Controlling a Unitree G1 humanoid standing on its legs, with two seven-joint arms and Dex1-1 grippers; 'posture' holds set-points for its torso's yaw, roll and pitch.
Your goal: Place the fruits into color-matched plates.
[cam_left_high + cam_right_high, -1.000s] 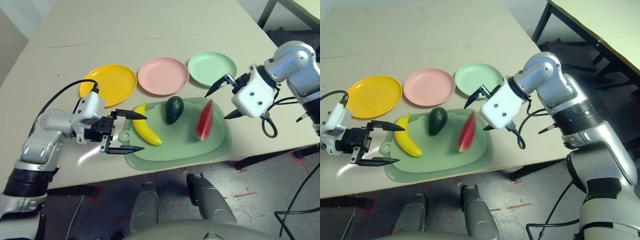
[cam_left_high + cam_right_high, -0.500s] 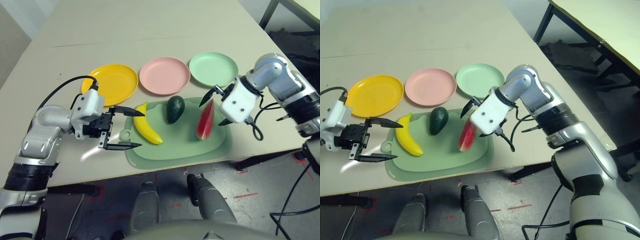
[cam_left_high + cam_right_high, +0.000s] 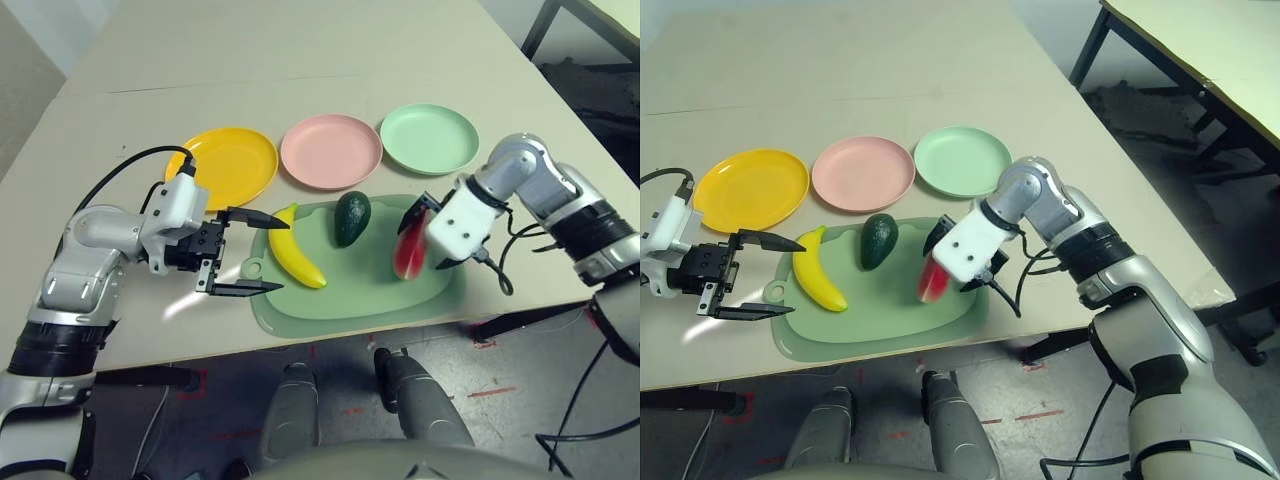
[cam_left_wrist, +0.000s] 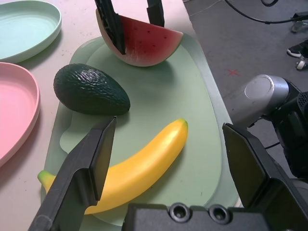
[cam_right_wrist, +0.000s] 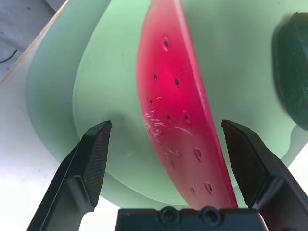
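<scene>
Right now the watermelon wedge [image 3: 408, 243] stands on its rind at the right end of the green mat [image 3: 350, 295], its long axis running from the near edge of the table toward the plates, the red face turned toward the avocado [image 3: 350, 218]. The right gripper [image 5: 168, 163] has its two fingers spread wide on either side of the wedge, touching nothing that I can see and holding nothing. If the fingers close off-centre on the slanted red faces, the wedge could squirt out or tip flat onto the mat; a bump from one finger first could also knock it toward the avocado, which lies just beside it with its long axis roughly the same way. The banana [image 3: 293, 260] lies at the mat's left end, its long axis slanting from the yellow plate [image 3: 222, 165] side toward the near edge. The left gripper [image 3: 240, 252] hovers wide open and empty just beside the banana's left side, near enough to nudge it. Behind the mat sit the yellow, pink [image 3: 331, 150] and pale green [image 3: 429, 138] plates, all bare.
</scene>
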